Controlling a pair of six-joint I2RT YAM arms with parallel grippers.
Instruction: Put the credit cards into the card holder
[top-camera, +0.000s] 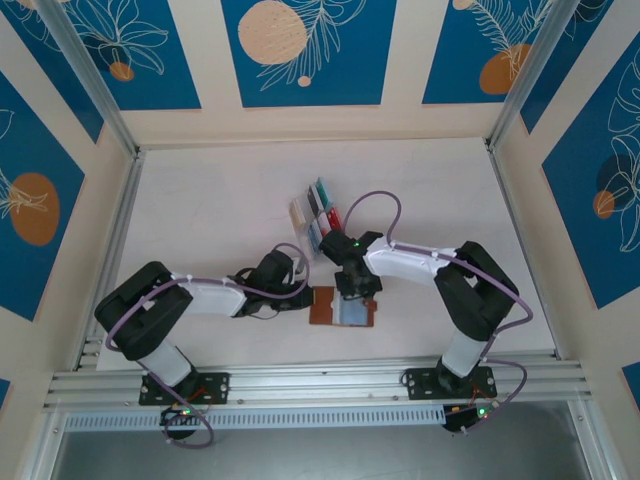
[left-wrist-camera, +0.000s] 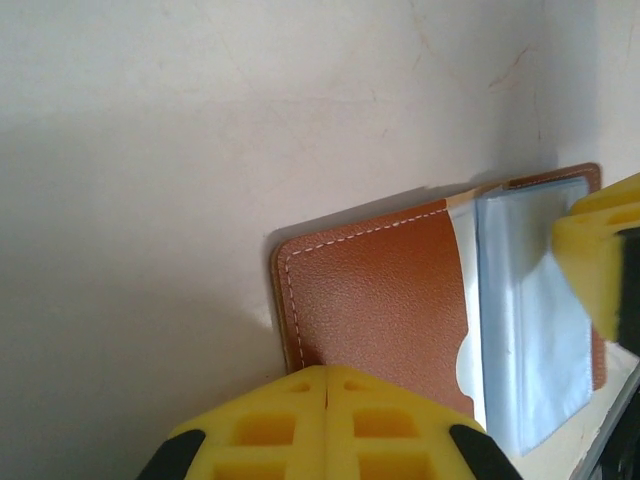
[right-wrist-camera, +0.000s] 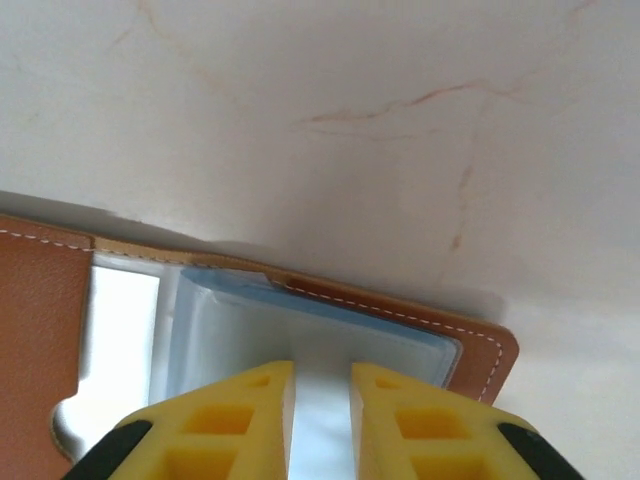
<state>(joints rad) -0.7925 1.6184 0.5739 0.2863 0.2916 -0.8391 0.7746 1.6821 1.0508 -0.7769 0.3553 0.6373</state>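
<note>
The card holder (top-camera: 345, 308) lies open and flat on the bench (top-camera: 220, 200), close to the near edge and between the two arms. Its brown leather cover faces up on the left half. The clear pockets (top-camera: 357, 311) on the right half look pale blue.

The left end effector (top-camera: 303, 296) sits at the left edge of the holder. In the left wrist view it (left-wrist-camera: 325, 410) is clenched, its yellow fingers pressed together with only a seam between them. They meet at the left edge of the leather cover (left-wrist-camera: 370, 290). I cannot tell whether any leather is caught between them.

The right end effector (top-camera: 357, 290) is over the right half of the holder. In the right wrist view it (right-wrist-camera: 322, 405) is right down at the clear pockets (right-wrist-camera: 330, 335), with its fingers (right-wrist-camera: 255, 420) a narrow gap apart. A pale surface shows in that gap, and I cannot tell whether they pinch a card or a pocket. One of its fingers (left-wrist-camera: 595, 250) also shows in the left wrist view, overlapping the clear pockets (left-wrist-camera: 530, 330).

The credit cards (top-camera: 322, 205) stand on edge in a clear rack (top-camera: 300, 216) farther back on the bench, just behind the right arm's wrist. Teal, red and cream edges can be made out.
</note>
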